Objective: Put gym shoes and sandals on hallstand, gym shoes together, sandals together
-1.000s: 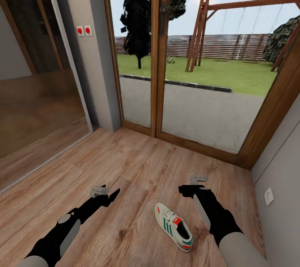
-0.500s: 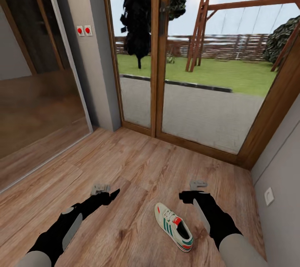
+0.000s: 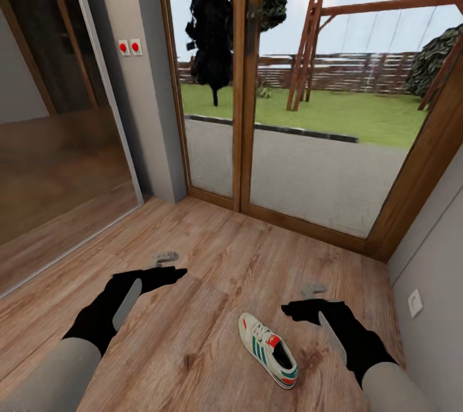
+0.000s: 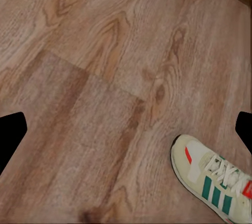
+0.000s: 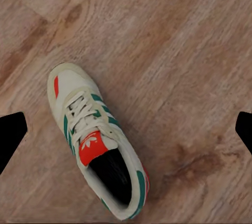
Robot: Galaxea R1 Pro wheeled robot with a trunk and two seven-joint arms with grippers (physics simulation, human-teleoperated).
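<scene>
Wooden corridor floor (image 3: pixel 212 258) by glass doors (image 3: pixel 302 90): my left gripper (image 3: pixel 168 258) and right gripper (image 3: pixel 314 290), both spread open, flank one white green-striped sneaker (image 3: pixel 268 349).

- On my left wrist feed the shoe (image 4: pixel 212 182) is cut off at the frame edge: heel and far side are out of sight.
- Both wrist feeds show fingers (image 5: pixel 10 135) as black slivers at the borders, all but the tips cropped.
- Head feed: right gripper (image 3: pixel 313 288) is too small; jaws perhaps apart.
</scene>
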